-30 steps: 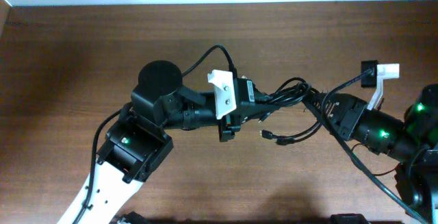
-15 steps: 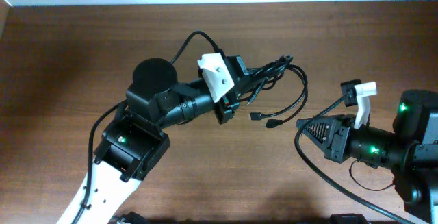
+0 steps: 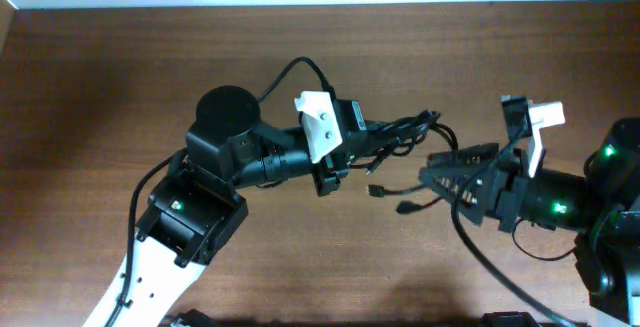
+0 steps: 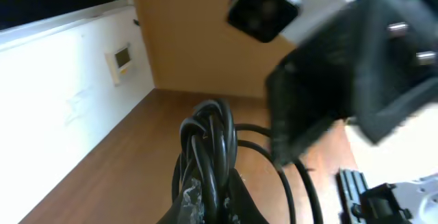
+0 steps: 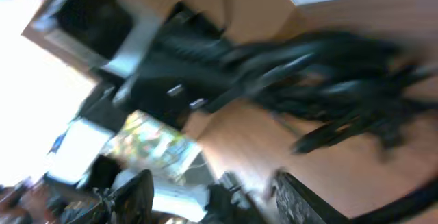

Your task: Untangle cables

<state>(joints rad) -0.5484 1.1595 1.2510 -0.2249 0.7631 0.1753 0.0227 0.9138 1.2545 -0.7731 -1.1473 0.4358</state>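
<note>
Pinching the cables (image 3: 405, 129) at their left end, left gripper (image 3: 338, 157) holds the bundle lying left-to-right; right gripper (image 3: 440, 170), fingers spread, sits just right of its loose loops.

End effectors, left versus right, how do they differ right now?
The left end effector is shut on the cables; the right end effector is open, holding nothing. Overhead, the left end effector points toward the picture's right, the right end effector toward its left. Both face the cables.
</note>
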